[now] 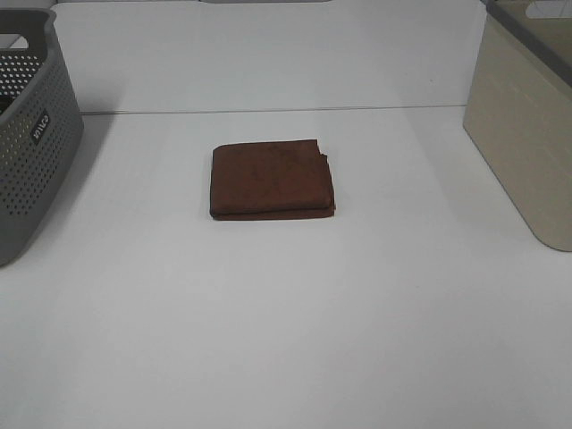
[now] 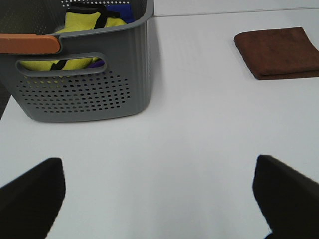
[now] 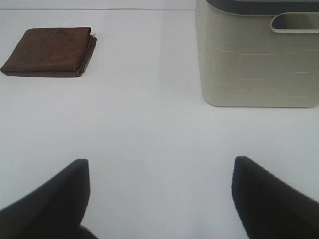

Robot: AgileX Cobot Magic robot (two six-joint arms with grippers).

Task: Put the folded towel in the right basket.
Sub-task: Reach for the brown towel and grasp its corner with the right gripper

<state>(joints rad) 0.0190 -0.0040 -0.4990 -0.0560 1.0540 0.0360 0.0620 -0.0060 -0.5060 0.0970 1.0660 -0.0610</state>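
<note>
Closest to us, our right gripper has its two dark fingers spread wide apart. There is nothing between them, only the bare white table underneath. Our left gripper is just the same: spread wide and holding nothing. We think they are wide open like this so that either one is ready to go around something thick.

Farther out from both grippers lies the folded towel. It is brown, flat and neat, with its layers stacked on one edge. It sits well apart from each gripper, out ahead and toward the middle between our two arms. Nothing touches it. We think it lies alone in the open so a gripper can come down on it with no bumping.

Also out ahead of our right gripper, on its outer side, stands the right basket. It is pale, with a grey rim and a handle hole. The towel must go in there, and it is not in there yet. We cannot see inside it.

Ahead of our left gripper stands the grey basket with many little holes. Yellow cloth is inside it. We leave that one alone. Our right gripper is nearer the pale basket, so it looks like the better one for the job.
</note>
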